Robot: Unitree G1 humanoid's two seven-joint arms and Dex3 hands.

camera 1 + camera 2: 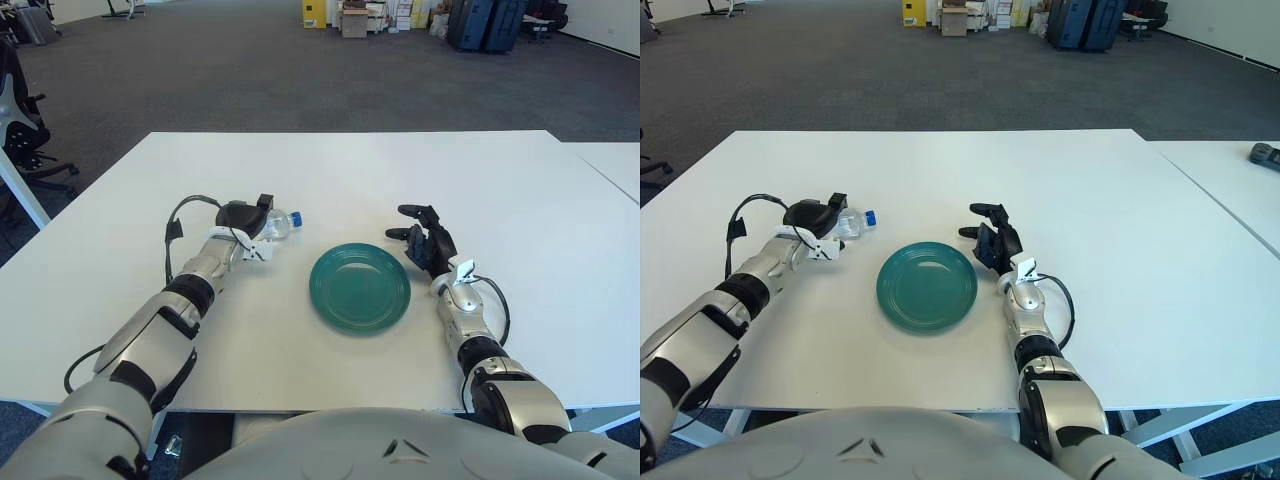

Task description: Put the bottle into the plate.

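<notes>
the small clear plastic bottle with a blue cap (279,223) lies on its side on the white counter (330,170), cap pointing toward the round teal plate (360,287) and sitting a little up and to the left of it, apart from the rim. the left robot hand (246,222) is draped over the bottle's body from the far side, dark fingers curled around it, so it looks like a grip on the bottle rather than a hand merely resting beside it; the bottle itself seems to be down on the counter, not lifted. coming at it from behind the base leaves the capped end free and aimed at the plate, which would make a short sideways carry enough to bring it over the dish. the plate is bare, with nothing in its shallow bowl, so the placing step is not yet done.

the right robot hand (425,239) shows just to the right of the plate, fingers loosely spread and holding nothing, clear of the path between bottle and plate. beyond the counter lies grey carpet.
</notes>
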